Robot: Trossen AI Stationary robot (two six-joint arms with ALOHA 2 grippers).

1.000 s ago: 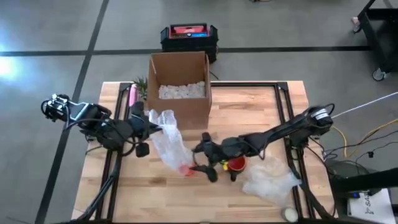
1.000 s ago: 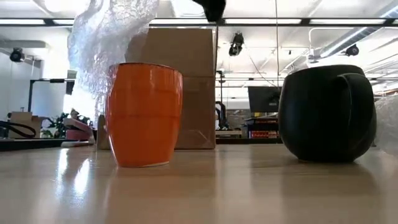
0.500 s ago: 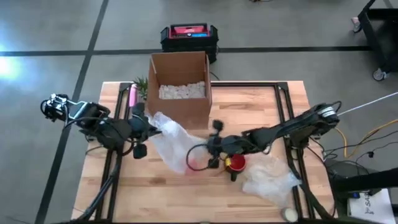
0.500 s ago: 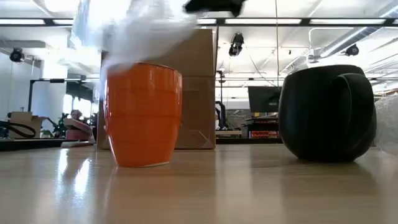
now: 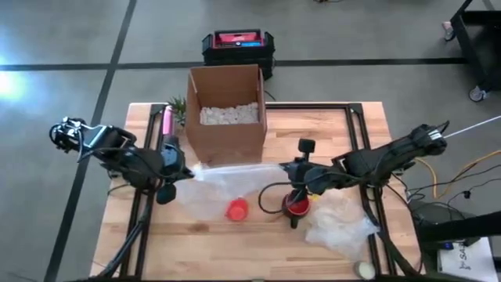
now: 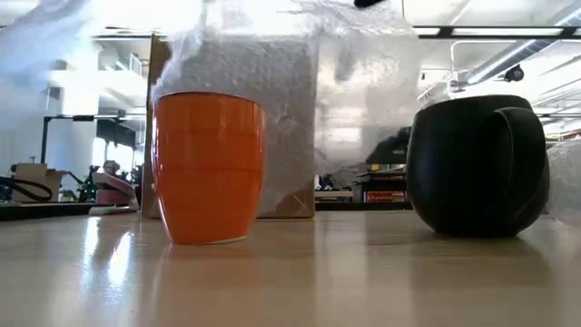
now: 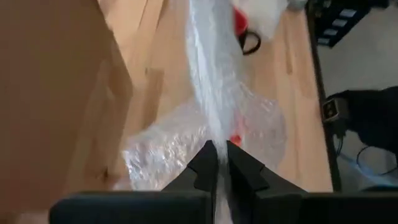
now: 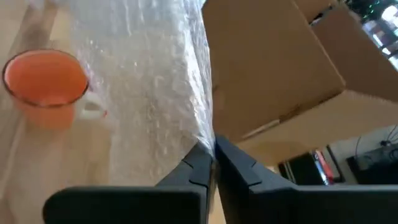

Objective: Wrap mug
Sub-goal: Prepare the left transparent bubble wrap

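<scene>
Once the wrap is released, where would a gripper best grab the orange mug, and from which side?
Probably from above, one finger inside and one outside the rim. The orange mug stands upright with its mouth open, and its handle looks small. Both grippers, left and right, currently pinch the bubble wrap stretched behind it.

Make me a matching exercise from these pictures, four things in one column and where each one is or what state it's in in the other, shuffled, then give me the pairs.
Things:
1. clear bubble wrap sheet
2. orange ceramic mug
3. black mug with red inside
4. brown cardboard box

States:
A. holds white packing peanuts
B. stretched between the left claw and right claw
C. stands under the right arm
D. stands upright, not yet wrapped

Pairs: 1-B, 2-D, 3-C, 4-A
</scene>
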